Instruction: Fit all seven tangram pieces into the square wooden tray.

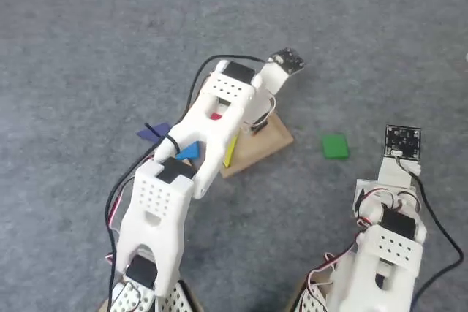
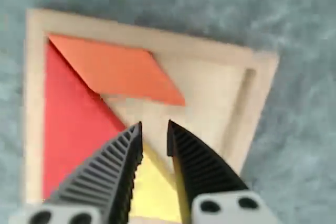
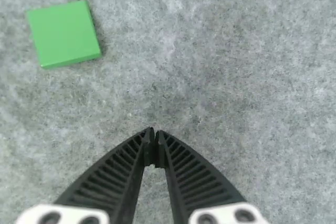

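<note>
High view, tray: The square wooden tray (image 1: 269, 139) sits near the middle of the frame. It is turned like a diamond and is partly under the left arm (image 1: 212, 122).
Pieces in the tray: The left wrist view shows the tray (image 2: 173, 39) with a red triangle (image 2: 73, 124), an orange slanted piece (image 2: 118, 69) right beside it, and a yellow piece (image 2: 155, 192). Some of the tray floor is bare.
Pieces outside: A green square (image 1: 336, 145) (image 3: 63, 33) lies to the right of the tray, apart from it. A dark blue piece (image 1: 153, 132) and a light blue piece (image 1: 186, 151) lie just left of the tray.
Left end effector (image 2: 154, 127): It hangs over the tray. There is a narrow gap between its fingers and it holds nothing.
Right end effector (image 3: 155, 131): Its fingers are pressed together and it holds nothing. It is over bare tabletop near the green square.
Right arm (image 1: 391, 239): Lower right of the high view.
Tabletop (image 1: 88, 56): Grey and fuzzy.
</note>
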You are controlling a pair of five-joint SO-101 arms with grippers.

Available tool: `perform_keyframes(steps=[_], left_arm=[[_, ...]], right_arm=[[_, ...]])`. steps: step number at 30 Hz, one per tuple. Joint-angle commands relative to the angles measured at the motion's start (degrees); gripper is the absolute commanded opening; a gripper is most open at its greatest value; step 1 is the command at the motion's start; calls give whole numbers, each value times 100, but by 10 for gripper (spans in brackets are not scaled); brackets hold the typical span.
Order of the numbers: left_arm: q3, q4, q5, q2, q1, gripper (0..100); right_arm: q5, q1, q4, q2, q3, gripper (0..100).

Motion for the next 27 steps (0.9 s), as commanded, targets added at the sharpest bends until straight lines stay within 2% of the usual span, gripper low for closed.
perform_keyframes(steps=[1, 14, 18, 23, 27], left_arm=[[514, 26, -53, -396, 308, 86], [1657, 448, -9, -554, 1160, 41], [2343, 413, -9, -1336, 1160, 41], [3820, -62, -26, -2743, 1204, 41], [4637, -404, -26, -3376, 1213, 41]], right_arm=[[79, -57, -101, -127, -149, 8], [79, -22, -119, -127, -149, 8], [79, -22, -136, -127, -158, 8], [79, -13, -136, -127, -176, 8], [70, -13, -119, -127, -185, 8]])
